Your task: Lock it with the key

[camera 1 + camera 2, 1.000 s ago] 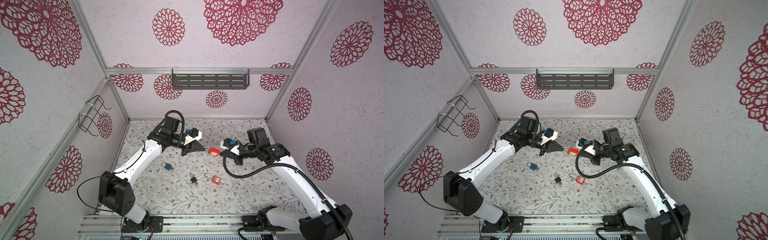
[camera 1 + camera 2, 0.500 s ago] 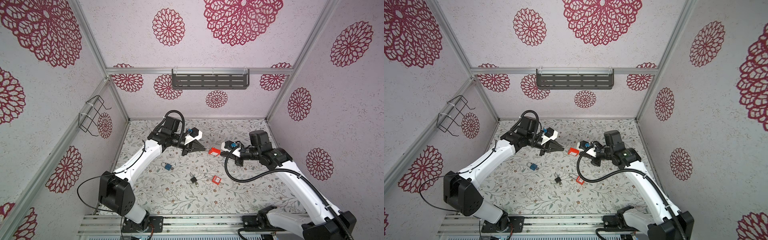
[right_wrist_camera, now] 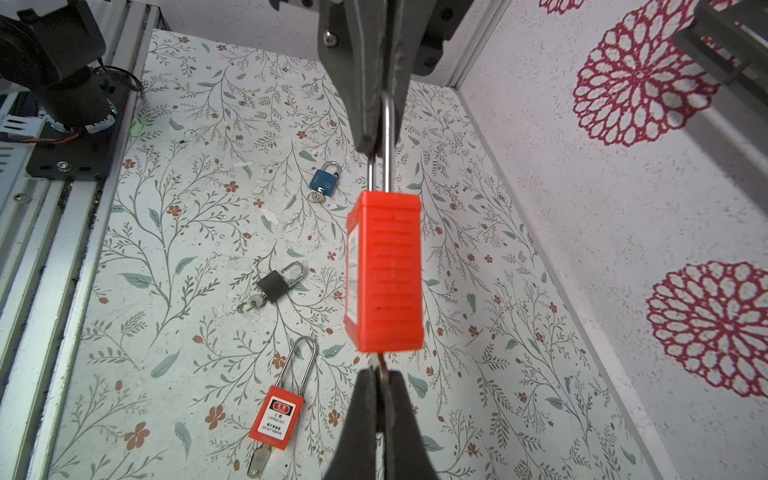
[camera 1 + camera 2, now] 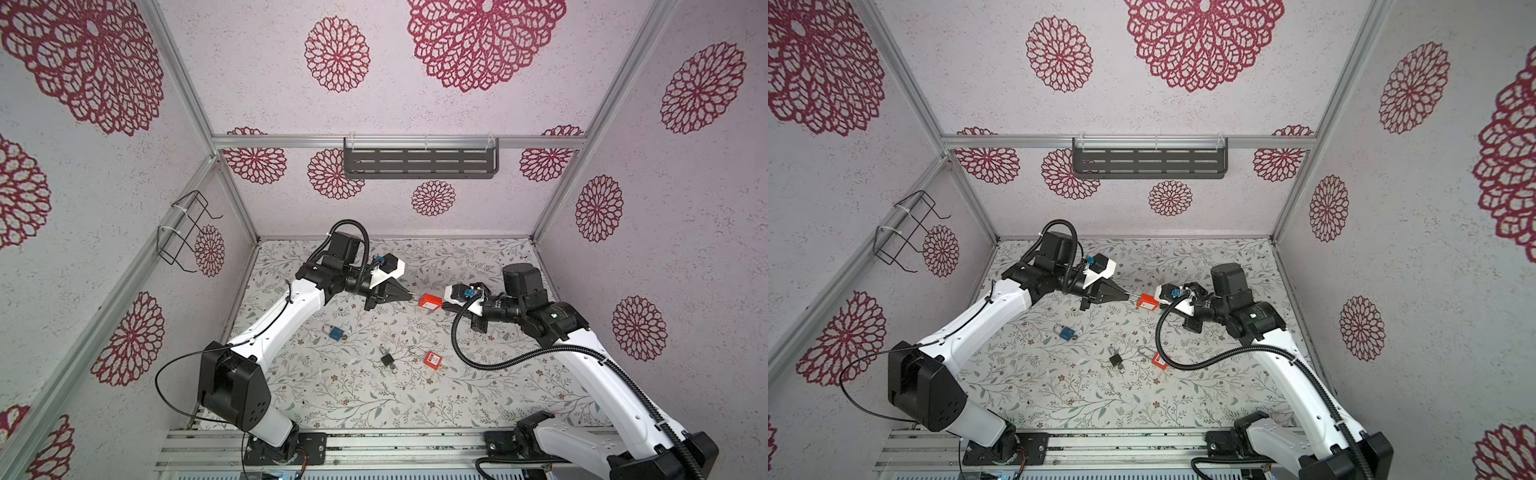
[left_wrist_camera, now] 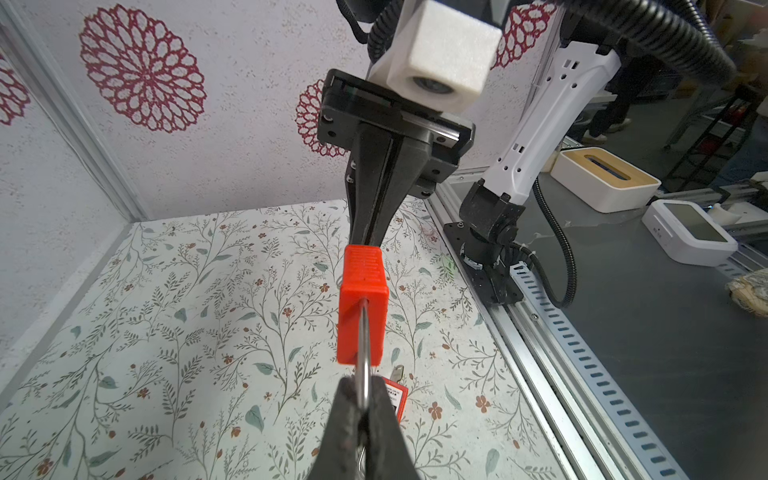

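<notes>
The red padlock [image 4: 430, 301] hangs above the table's [image 4: 332, 395] far middle, between two closed grippers: the left gripper [image 4: 411, 296] clamps its shackle [image 3: 386, 166], the right gripper [image 4: 444, 306] pinches the key [image 3: 381, 362] at its base.

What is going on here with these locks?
A red padlock is held in mid-air. The left end effector is shut on its shackle; the right end effector pinches what looks like the key at its bottom end. A blue padlock, a black padlock and a second red padlock lie on the table.
</notes>
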